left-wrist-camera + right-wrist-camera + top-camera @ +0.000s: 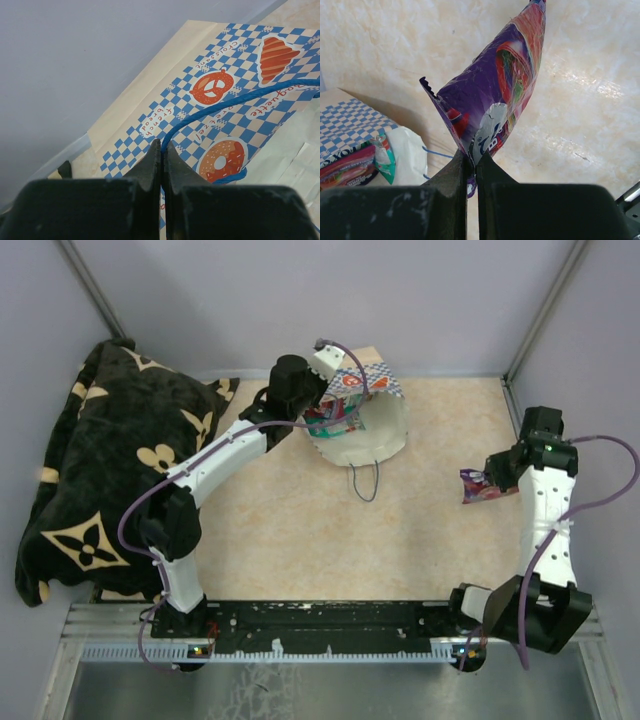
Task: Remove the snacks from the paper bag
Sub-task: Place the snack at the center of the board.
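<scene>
So the paper bag [385, 435] lies on its side at the far middle of the tabletop [420, 540], with its mouth gaping toward the arms and the checkered side up. The left tool [161, 146] is clamped tight on one blue string handle [235, 102] at the bag's far upper edge. The string runs out from between the closed fingers and across the checkered band with the pretzel and donut pictures. The other handle [366, 483] flops loose on the tabletop just in front of the mouth.

Inside the mouth a few snacks [333, 418] are bunched up on the left side. From the right wrist view I can make out a pink-purple packet [347, 169] and a teal packet [385, 159] poking out at the opening.

Over on the right, well apart from the bag, the right tool [471, 159] is pinched shut on one end of a purple packet [492, 95]. It sticks out from the fingers over bare tabletop, serrated edge showing. Can't tell if the packet touches the tabletop.

A black floral blanket [110, 440] is piled at the far left, beside the left arm.
</scene>
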